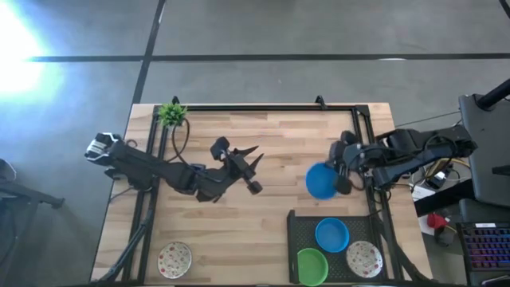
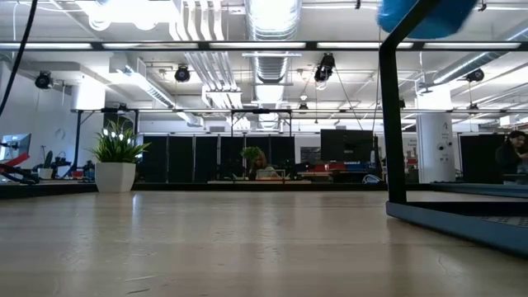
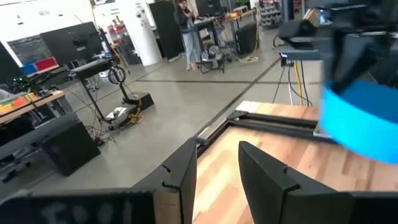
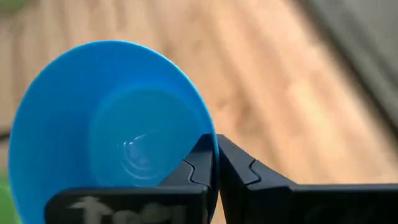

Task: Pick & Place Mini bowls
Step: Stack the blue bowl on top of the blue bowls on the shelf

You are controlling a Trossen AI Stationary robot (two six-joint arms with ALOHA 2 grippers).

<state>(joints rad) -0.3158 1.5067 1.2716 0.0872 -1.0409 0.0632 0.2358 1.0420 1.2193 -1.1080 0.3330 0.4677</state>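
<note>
My right gripper [image 4: 216, 146] is shut on a blue mini bowl [image 1: 321, 181], which hangs in the air just beyond the far edge of the black tray [image 1: 299, 231]. The low view shows this bowl [image 2: 429, 15] high above the table. In the tray sit a blue bowl [image 1: 331, 234], a green bowl [image 1: 312, 265] and a speckled white bowl [image 1: 363, 258]. A second speckled bowl [image 1: 174, 259] rests on the table at the near left. My left gripper [image 1: 255, 157] hovers open over the table's middle, nothing between its fingers [image 3: 186, 177]. My right gripper pinches the blue bowl's rim [image 4: 210, 138], one finger inside the bowl and one outside its wall. The fingers come from the table's right side, slanting down. The bowl is lifted clear of the table and tray, its hollow [image 4: 130, 143] facing the wrist camera.
A small green potted plant [image 1: 170, 113] stands at the table's far left corner. A black frame [image 1: 263, 108] runs along the far edge, and its post [image 2: 393, 124] rises by the tray. Bare wood lies between the two arms.
</note>
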